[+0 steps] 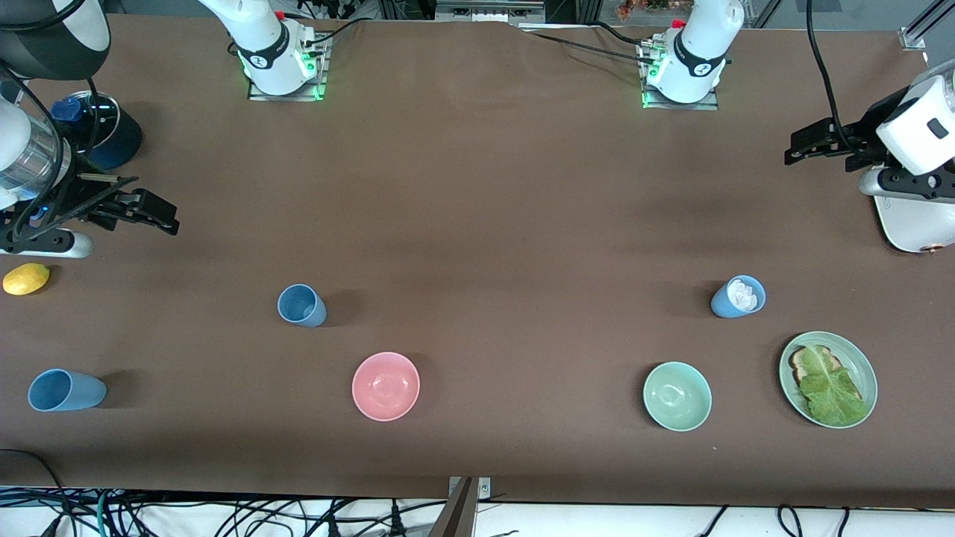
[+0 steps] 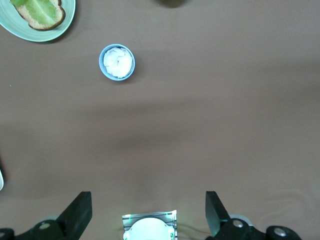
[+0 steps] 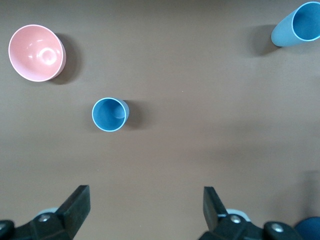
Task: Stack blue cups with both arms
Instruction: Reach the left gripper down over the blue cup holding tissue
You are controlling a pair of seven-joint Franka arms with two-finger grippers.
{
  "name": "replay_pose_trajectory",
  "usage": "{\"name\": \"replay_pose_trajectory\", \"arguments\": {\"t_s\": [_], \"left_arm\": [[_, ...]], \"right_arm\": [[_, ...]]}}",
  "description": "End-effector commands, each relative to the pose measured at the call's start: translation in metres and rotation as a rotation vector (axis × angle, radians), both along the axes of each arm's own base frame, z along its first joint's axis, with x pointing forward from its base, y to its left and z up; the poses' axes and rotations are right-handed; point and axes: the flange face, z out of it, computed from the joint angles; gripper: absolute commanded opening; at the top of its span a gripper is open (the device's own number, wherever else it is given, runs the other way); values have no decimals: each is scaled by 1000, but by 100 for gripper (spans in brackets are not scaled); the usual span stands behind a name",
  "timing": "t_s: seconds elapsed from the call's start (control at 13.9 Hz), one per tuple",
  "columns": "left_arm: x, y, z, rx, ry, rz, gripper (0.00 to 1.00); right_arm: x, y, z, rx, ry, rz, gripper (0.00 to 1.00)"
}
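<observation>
Three light-blue cups stand on the brown table. One blue cup is beside the pink bowl, toward the right arm's end. Another cup stands close to that end's edge, nearer the front camera. The third cup holds something white and crumpled and stands toward the left arm's end. My right gripper hangs open and empty above the table near the navy pot. My left gripper is open and empty high over its end of the table.
A pink bowl and a mint-green bowl sit near the front edge. A green plate carries toast and lettuce. A lemon, a navy lidded pot and a white appliance lie at the table's ends.
</observation>
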Motion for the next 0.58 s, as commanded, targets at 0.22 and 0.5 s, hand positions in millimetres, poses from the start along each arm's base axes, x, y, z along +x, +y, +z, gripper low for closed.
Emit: {"name": "replay_pose_trajectory", "arguments": {"t_s": [0.22, 0.5], "left_arm": [[23, -14, -2, -11, -44, -36, 100], [43, -7, -33, -7, -36, -35, 100]], "right_arm": [[1, 0, 7, 1, -12, 11, 100], [1, 0, 7, 1, -12, 11, 100]]}}
